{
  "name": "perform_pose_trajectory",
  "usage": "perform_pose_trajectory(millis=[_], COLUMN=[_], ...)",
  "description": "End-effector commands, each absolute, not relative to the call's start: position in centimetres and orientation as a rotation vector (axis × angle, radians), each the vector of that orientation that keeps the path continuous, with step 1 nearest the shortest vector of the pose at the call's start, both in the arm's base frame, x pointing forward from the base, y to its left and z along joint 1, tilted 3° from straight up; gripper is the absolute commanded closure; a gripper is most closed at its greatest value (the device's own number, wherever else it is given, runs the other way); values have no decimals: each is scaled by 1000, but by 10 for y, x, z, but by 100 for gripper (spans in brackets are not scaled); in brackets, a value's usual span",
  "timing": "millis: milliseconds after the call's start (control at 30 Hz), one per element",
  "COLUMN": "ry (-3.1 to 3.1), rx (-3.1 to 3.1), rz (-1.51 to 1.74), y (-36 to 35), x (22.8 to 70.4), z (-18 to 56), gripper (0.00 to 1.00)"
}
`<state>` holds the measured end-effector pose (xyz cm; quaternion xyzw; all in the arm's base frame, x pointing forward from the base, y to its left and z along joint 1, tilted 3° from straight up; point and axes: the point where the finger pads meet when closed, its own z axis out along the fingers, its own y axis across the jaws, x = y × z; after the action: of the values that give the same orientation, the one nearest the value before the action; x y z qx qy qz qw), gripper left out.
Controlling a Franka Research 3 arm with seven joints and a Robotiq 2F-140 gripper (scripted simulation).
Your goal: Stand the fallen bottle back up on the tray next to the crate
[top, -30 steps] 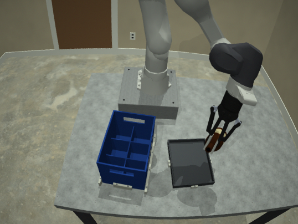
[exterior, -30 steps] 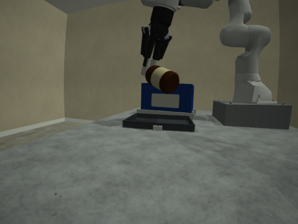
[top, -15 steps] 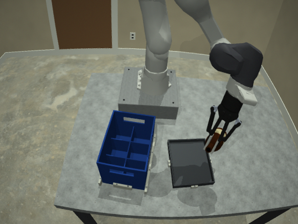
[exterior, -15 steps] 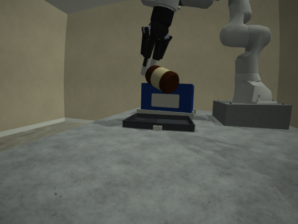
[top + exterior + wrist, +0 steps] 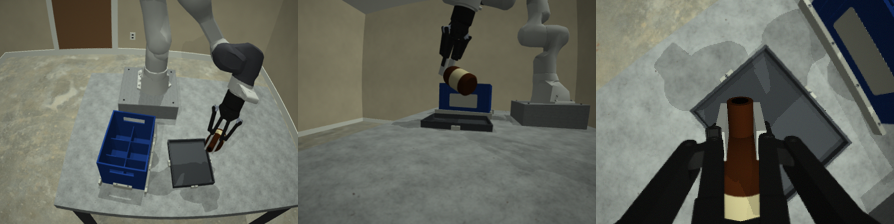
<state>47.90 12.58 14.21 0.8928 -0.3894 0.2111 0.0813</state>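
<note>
We find the claw point(image 5: 219, 142) pinching the brown bottle point(image 5: 215, 142) at its neck, the two pale fingertips pressed against either side of it in the wrist view. The bottle is off the tray and in the air; it is not upright. In the exterior view the bottle point(image 5: 460, 80) lies tilted, its dark base turned toward that camera and slightly downward, a cream label band around its body. In the wrist view its open mouth point(image 5: 740, 101) is visible, tipped upward.

From the top view we place the bottle above the tray's far right corner, on the side nearest the arm's base block point(image 5: 125, 105). The dark tray point(image 5: 211, 169) rests flat on the grey surface point(image 5: 249, 172), with nothing in it. The blue crate point(image 5: 122, 172), divided into compartments, stands just beside the tray on its left, apart from it. We note small pale brackets against the edges of both tray and crate.
</note>
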Motion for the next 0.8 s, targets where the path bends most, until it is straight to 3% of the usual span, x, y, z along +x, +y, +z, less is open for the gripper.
perform_pose_trajectory(millis=[0, 767], ry=[-1203, -1179], rx=[2636, 2584], rz=[666, 770], y=[124, 125], x=[479, 478], z=[143, 142], gripper=[100, 100])
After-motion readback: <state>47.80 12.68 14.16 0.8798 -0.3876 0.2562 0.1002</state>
